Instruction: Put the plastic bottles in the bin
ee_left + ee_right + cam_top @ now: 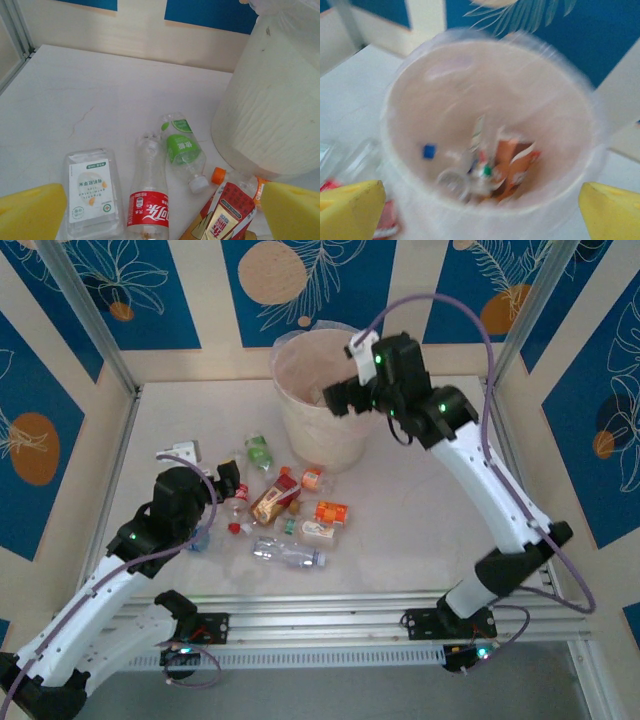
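Bottles (184, 150) look light, thin-walled, slick, and will likely dent; take one across its labelled middle. Left gripper (160, 212) and right gripper (480, 210) both gape empty.

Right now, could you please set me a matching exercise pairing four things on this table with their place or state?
1. bin
2. green-label bottle
3. red-label bottle
4. right claw

A. open, above the bin's mouth
B. lying down, white cap on
C. upright, holding bottles
D. lying beside the white-label bottle

Pairs: 1-C, 2-B, 3-D, 4-A
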`<state>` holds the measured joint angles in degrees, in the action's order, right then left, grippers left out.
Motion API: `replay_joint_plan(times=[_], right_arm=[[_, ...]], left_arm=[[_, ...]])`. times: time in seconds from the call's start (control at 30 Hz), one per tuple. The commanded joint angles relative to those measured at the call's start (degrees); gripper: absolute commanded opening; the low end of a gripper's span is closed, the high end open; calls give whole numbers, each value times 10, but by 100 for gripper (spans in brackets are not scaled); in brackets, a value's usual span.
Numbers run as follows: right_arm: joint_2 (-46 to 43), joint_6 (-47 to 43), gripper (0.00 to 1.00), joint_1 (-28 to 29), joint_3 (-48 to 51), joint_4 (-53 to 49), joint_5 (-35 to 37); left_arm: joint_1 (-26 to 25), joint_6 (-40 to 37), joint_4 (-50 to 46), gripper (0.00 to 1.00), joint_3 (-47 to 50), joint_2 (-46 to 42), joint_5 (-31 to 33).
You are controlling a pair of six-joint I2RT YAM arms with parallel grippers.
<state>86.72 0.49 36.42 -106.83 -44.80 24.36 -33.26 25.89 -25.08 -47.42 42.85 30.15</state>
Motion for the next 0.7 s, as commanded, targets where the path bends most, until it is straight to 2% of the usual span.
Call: replay_joint_plan(times=[0.0, 0.1, 0.27, 0.47, 0.67], right_arm=[[-69, 33, 99, 48, 98, 17, 6], [-104, 60, 100, 96, 154, -20, 42], [-116, 110, 95, 178, 220, -83, 47], [-47, 139, 89, 262, 222, -138, 72], [50, 127, 82, 305, 199, -131, 40]], left_arm=[[-3, 39, -22, 99, -17, -6, 32], [-3, 79, -50, 99, -20, -14, 71], [-3, 127, -79, 99, -18, -37, 120], [-3, 149, -118, 99, -21, -67, 198], [-3, 152, -139, 100, -21, -93, 234]])
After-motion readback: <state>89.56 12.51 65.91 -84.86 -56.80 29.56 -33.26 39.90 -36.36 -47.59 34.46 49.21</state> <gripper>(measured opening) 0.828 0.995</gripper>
